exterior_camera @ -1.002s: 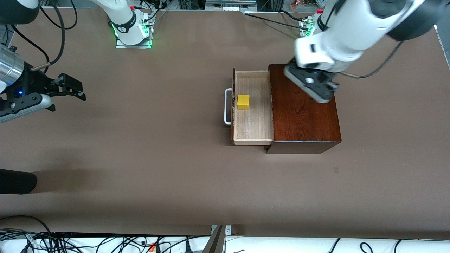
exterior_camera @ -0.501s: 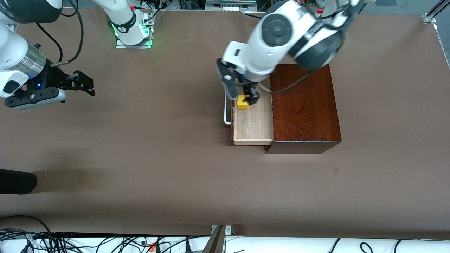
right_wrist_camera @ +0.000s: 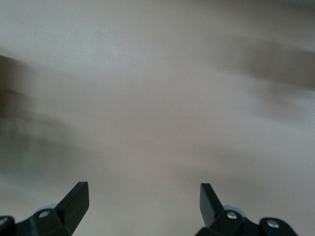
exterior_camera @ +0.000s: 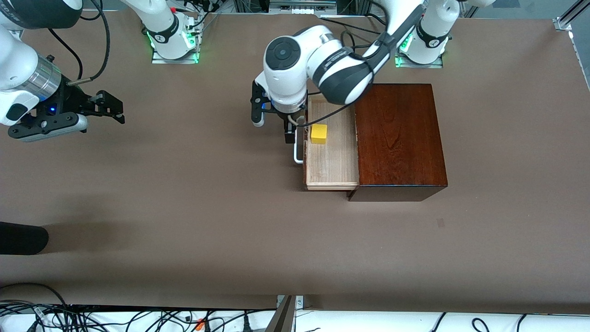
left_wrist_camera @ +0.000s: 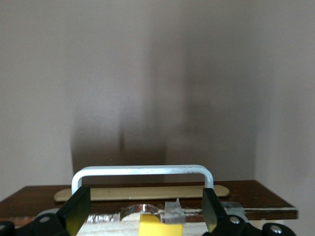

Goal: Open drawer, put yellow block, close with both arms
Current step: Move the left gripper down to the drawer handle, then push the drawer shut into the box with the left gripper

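- While the drawer [exterior_camera: 332, 152] stands pulled out of the dark box [exterior_camera: 398, 138], we see the yellow block [exterior_camera: 319, 133] lying inside it, near the white handle [exterior_camera: 298, 146].
- We find the left gripper [exterior_camera: 288, 131] over the drawer front, at the handle; its fingers [left_wrist_camera: 76, 210] are spread wide, holding nothing, with the block showing between them in the left wrist view.
- We note the right gripper [exterior_camera: 110, 108] waiting well apart from the drawer, toward the right arm's end of the table [exterior_camera: 193, 207], fingers [right_wrist_camera: 74, 199] wide apart and empty.
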Robot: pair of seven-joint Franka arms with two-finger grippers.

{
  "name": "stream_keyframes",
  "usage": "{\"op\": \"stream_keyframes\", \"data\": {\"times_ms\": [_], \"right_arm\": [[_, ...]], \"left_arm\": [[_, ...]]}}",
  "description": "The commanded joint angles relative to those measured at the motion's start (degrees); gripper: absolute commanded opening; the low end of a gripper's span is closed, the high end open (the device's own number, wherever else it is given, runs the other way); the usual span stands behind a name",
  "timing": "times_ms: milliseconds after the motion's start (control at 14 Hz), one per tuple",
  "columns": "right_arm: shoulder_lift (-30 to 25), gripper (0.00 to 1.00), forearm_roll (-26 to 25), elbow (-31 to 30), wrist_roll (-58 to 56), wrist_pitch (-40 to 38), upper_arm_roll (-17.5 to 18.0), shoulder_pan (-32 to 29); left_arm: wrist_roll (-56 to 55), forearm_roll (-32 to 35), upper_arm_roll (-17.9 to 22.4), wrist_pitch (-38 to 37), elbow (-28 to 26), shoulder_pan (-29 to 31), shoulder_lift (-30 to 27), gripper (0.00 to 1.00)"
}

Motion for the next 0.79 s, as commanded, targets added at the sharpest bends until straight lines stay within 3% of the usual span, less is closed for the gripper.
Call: {"op": "stream_keyframes", "data": {"times_ms": [0, 716], "right_arm": [[1.60, 1.00, -0.60, 5.42, -0.61, -4.60, 1.10, -1.79], [3.10, 1.00, -1.65, 6.66, -0.27, -4.61, 0.57, -2.41]], "left_arm": [[2.08, 2.94, 0.61, -1.19, 0.61, -2.36, 0.78, 1.00], [1.28, 6.28, 1.66, -1.54, -1.42, -1.66, 3.06, 1.00]]}}
